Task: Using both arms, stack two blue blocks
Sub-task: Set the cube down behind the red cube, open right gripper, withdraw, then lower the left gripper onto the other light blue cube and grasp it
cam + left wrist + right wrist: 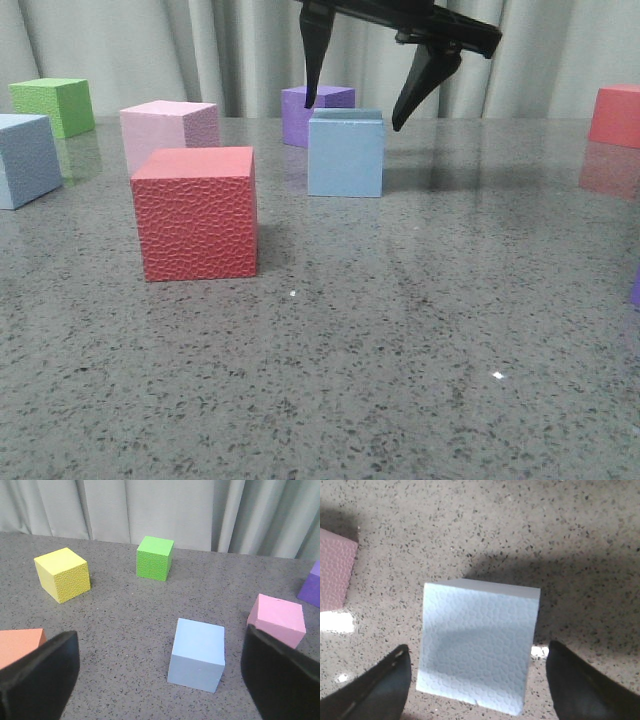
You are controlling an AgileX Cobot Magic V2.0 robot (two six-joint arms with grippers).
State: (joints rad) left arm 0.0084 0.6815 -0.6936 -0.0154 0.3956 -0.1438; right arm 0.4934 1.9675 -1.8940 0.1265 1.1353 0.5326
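Observation:
One blue block (346,155) stands on the table at the middle back. My right gripper (353,116) hangs open just above it, one finger on each side of its top. In the right wrist view the block (477,650) lies between the spread fingers of that gripper (480,690), untouched. The second blue block (25,160) stands at the far left edge. In the left wrist view it (197,652) sits on the table ahead of my open, empty left gripper (160,685), nearer one finger. The left arm is out of the front view.
A red cube (195,212) stands in front, with a pale pink cube (170,130) behind it. A purple cube (315,110), a green cube (52,105) and another red cube (615,115) stand at the back. A yellow cube (62,574) and an orange cube (20,642) show near the left gripper.

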